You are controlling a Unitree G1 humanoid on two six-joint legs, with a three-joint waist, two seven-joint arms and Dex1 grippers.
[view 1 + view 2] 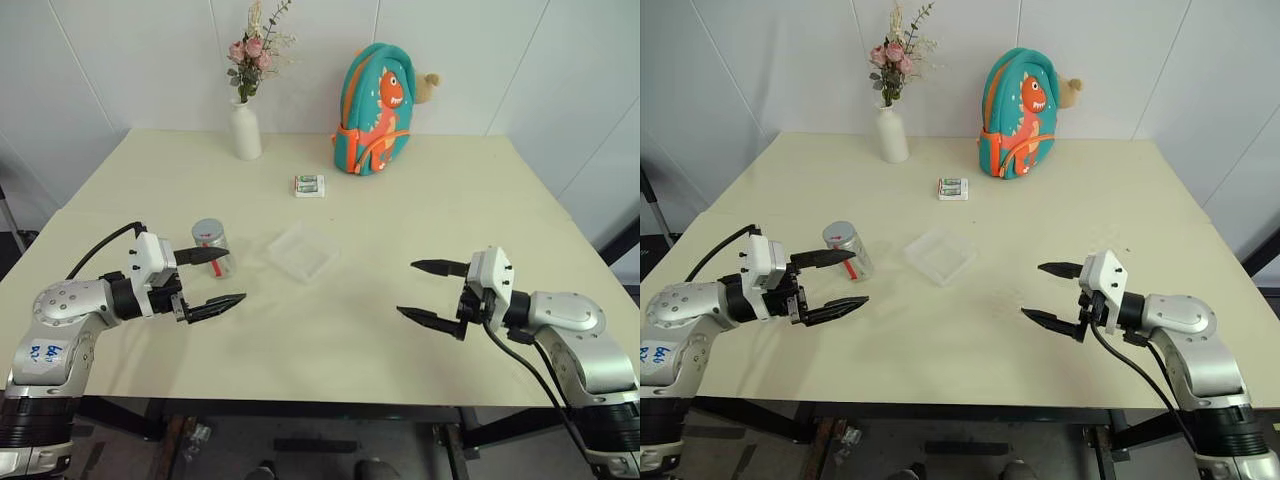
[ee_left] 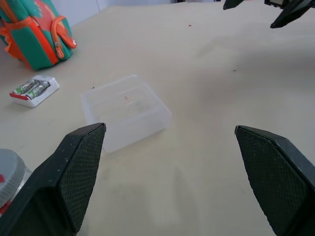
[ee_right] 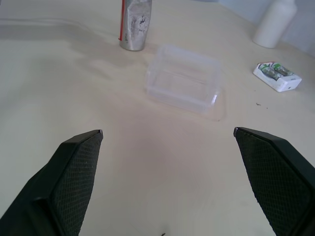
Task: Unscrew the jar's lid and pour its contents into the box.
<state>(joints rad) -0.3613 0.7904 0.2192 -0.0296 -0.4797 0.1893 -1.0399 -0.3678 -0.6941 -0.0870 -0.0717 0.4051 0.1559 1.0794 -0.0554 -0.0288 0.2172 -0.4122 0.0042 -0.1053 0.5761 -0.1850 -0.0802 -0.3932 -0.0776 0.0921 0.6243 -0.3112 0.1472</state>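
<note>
Left eye view: nearest to the robot, both arms reach out level over the cream table, each pointing inward toward the other. The left gripper has its two black fingers spread wide, one above the other, holding nothing. Its upper finger crosses in front of the jar, though I cannot tell whether it touches the glass. The right gripper is likewise spread wide and empty, hanging over bare tabletop well apart from everything else.

The jar stands upright on the table just behind the left gripper, a small clear cylinder with a red-and-white label. The grey lid is still on top of it. In the left wrist view a small red mark shows on the lid. I cannot make out the contents.

Just to the right of the jar, toward the middle of the table, sits the box, shallow, clear and open-topped, turned cornerwise.

Farther back lies a small white-and-green battery pack. At the far edge, near the wall, a white vase of pink flowers stands on the left, and a teal dinosaur backpack stands upright to its right.
</note>
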